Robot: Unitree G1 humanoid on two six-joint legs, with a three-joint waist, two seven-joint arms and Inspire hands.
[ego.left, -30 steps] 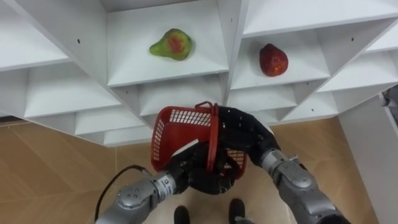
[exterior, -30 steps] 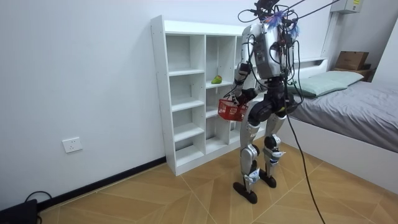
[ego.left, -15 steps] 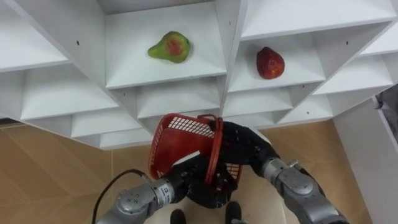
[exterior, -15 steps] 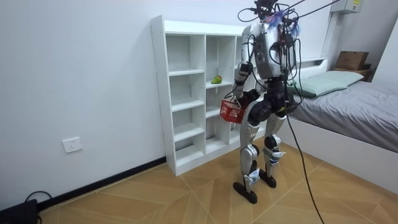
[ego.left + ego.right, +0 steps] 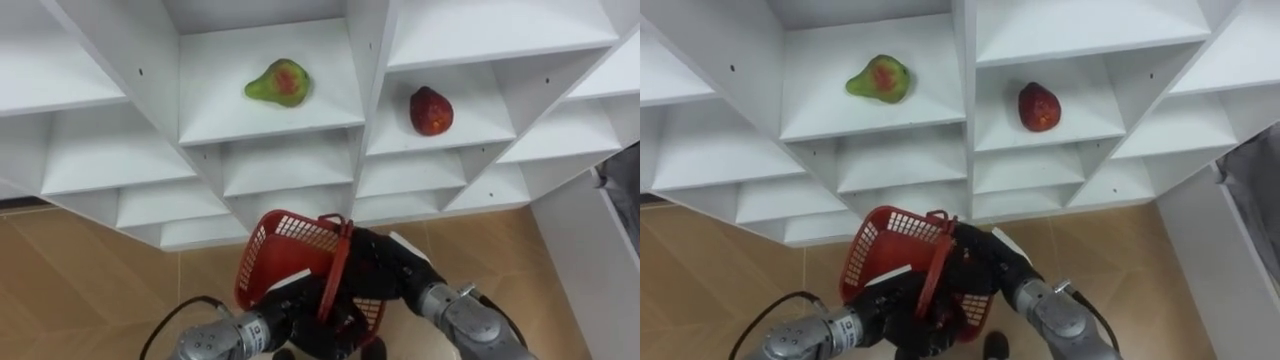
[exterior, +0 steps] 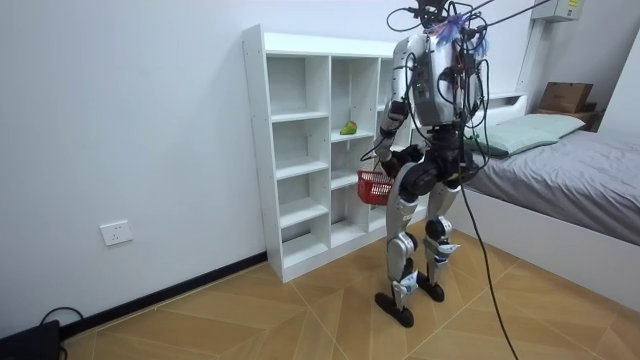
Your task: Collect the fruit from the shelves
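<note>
A green-and-red pear [image 5: 279, 81] lies in the middle compartment of the white closet [image 5: 270, 130]. A dark red fruit [image 5: 430, 110] lies in the compartment to its right. Below the shelves I hold a red mesh basket [image 5: 285, 250], upright with its mouth facing up and nothing in it. My left hand [image 5: 298, 303] sits over the basket, curled at the lower end of its red handle [image 5: 335, 270]. My right hand [image 5: 385, 268] is open over the basket's right rim. In the room view I stand facing the closet with the basket [image 6: 375, 186] at hip height.
The closet [image 6: 300, 130] stands against a white wall on a wooden floor [image 5: 60, 270]. A bed [image 6: 560, 170] lies behind me at the room view's right. The lower compartments in view hold nothing.
The basket and both hands have come down and closer to my body. The eye view has shifted a little.
</note>
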